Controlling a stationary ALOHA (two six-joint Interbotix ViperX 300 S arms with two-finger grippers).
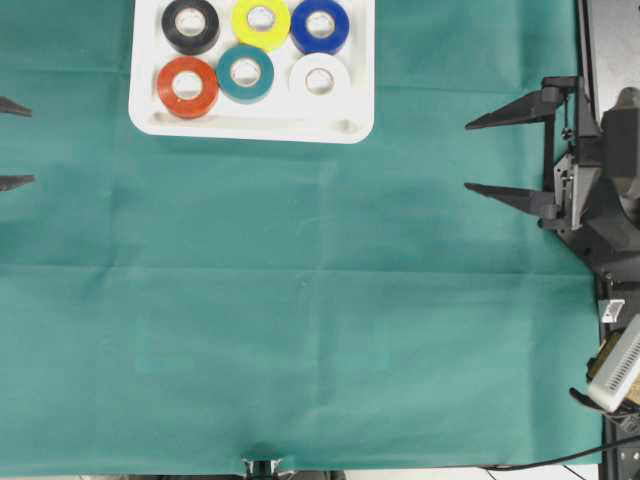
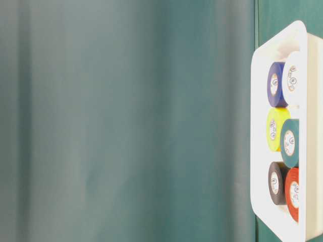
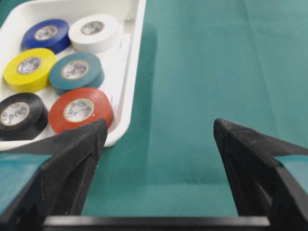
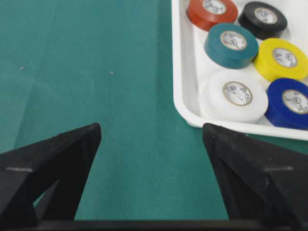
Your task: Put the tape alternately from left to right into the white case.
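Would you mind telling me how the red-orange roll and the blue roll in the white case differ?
The red-orange roll is warm red; the blue roll is deep blue. Seen from overhead, the red-orange roll sits in the nearer row at the left end of the white case, and the blue roll in the farther row at the right end. Both lie flat, with pale cores, and look alike in size.

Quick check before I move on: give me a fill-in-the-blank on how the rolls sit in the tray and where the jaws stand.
1. In the overhead view, the white case holds ____ rolls of tape.
2. The roll between the black roll and the blue roll is ____.
3. The teal roll sits between the white roll and the ____ roll.
4. The left gripper and right gripper both have jaws that stand ____.

Missing words: six; yellow; red-orange; open
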